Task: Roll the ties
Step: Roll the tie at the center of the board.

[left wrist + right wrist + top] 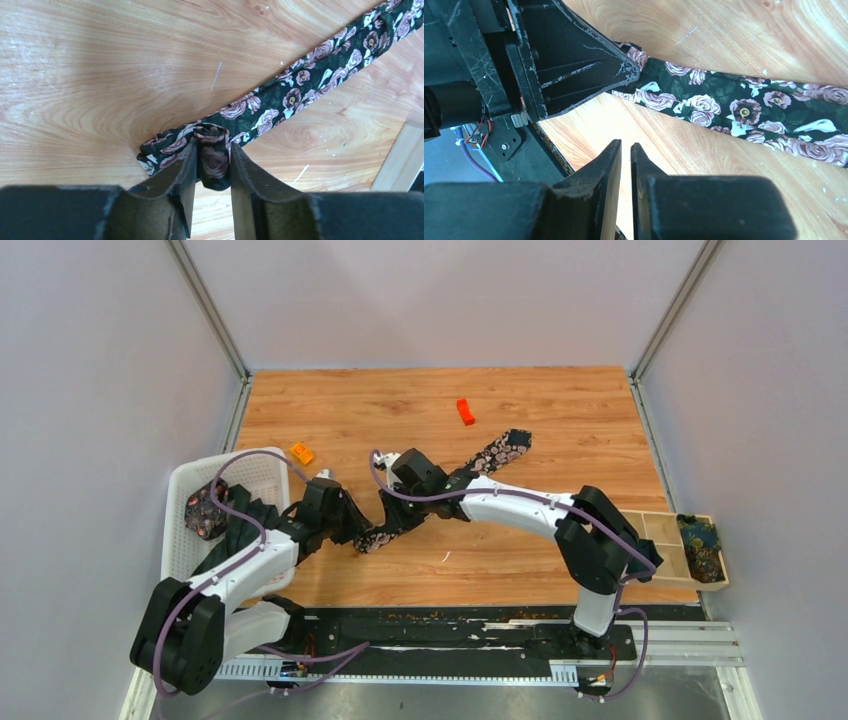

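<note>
A black tie with pink-white flowers (480, 462) lies diagonally across the wooden table, its wide end at the far right. It also shows in the left wrist view (310, 82) and the right wrist view (744, 107). My left gripper (355, 527) is opening around the tie's folded near end (214, 160), low on the table. My right gripper (392, 508) hovers just beside it. Its jaws (625, 146) are almost together with nothing between them, and the left gripper's finger (574, 65) is close ahead.
A white basket (190, 480) at the left holds a rolled floral tie (205, 512) and dark ties. A wooden compartment tray (655, 532) at the right holds a blue-yellow tie (700, 545). Two orange blocks (465, 412) (301, 452) lie on the table.
</note>
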You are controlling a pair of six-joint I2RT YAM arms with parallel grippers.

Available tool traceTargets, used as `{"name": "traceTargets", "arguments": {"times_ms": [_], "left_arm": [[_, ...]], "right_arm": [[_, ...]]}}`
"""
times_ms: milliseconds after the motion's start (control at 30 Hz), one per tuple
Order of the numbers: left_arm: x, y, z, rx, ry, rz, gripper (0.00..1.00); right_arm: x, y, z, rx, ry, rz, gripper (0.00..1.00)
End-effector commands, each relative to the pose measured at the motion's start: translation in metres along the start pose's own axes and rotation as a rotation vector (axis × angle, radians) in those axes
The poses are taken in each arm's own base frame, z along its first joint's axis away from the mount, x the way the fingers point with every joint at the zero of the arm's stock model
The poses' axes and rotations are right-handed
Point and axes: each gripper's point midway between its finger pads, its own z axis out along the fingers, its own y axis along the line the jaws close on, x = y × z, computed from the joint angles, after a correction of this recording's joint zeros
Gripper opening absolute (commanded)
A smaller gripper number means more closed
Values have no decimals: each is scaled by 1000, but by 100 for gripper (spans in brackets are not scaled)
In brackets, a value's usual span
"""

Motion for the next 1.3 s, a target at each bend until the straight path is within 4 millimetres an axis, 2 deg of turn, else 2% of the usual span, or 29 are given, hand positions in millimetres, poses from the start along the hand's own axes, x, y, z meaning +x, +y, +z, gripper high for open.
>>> {"name": "traceTargets", "arguments": {"times_ms": [0,433,567,667,800,967,1100,1267], "left_arm": [[-15,-19,-7,56,-60,9,40],[-30,-36,-32,106,-122,34,61],[-36,-41,-46,125,-148,51,67],[-45,-38,-59,102,-200,59,68],[-46,-23,-76,46,-230,84,69],[-39,1,-87,0,-260,76,69],[-27,18,-87,-14,-266,49,69],[-17,27,-84,-9,-258,27,69]], "right_arm": [[-18,9,-25,0,-78,3,14],[-22,15,-44,-6,-116,15,15],[-26,20,-45,-22,-122,11,15],[-32,24,-45,-31,-124,5,15],[-39,28,-39,-39,-113,-11,17],[-49,32,-23,-61,-83,-29,21],[-60,36,-8,-73,-61,-52,27],[-64,29,16,-50,-18,-61,28]]}}
